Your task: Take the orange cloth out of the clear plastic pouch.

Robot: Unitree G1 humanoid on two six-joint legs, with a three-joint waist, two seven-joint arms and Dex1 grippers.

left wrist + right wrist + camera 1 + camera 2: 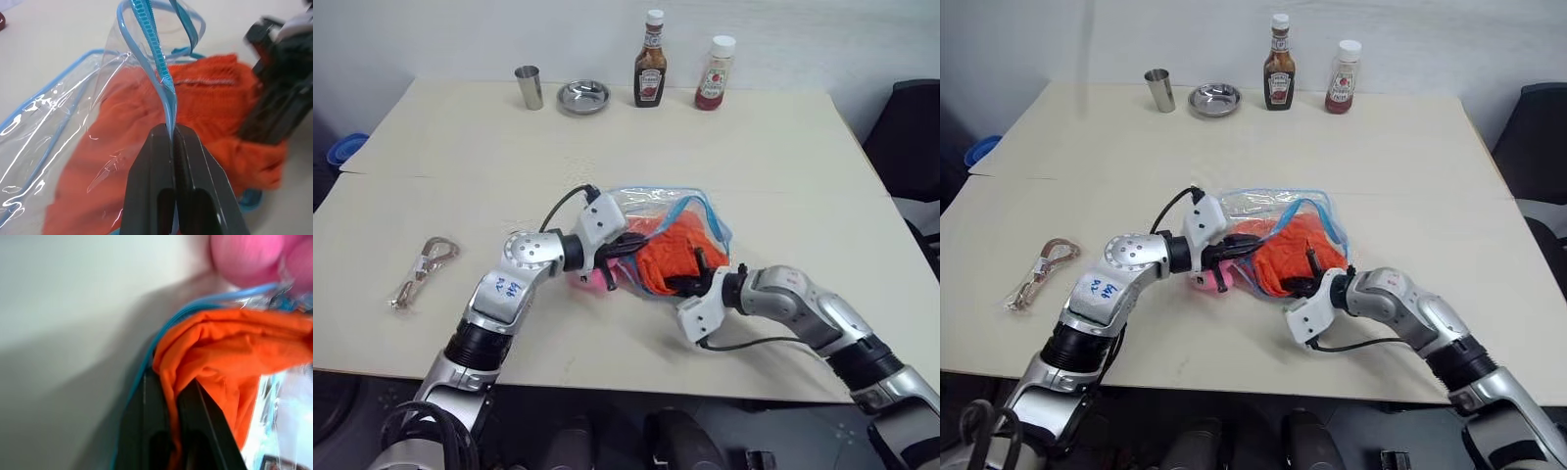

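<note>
The clear plastic pouch [651,201] with light blue trim lies mid-table, its mouth pulled up. My left gripper [172,128] is shut on the pouch's blue zipper edge [149,29] and lifts it. The orange cloth [671,257] bulges out of the opening toward me. My right gripper [171,382] is shut on a fold of the orange cloth [230,347] at the pouch's near edge. From the head camera, the left gripper [625,250] reaches in from the left and the right gripper [693,282] from the front right.
A pink plush toy [597,279] lies against the pouch under my left gripper. At the back stand a steel cup [530,87], a metal bowl [583,96], a brown sauce bottle [651,61] and a red ketchup bottle [716,73]. A small wrapped clip [426,271] lies left.
</note>
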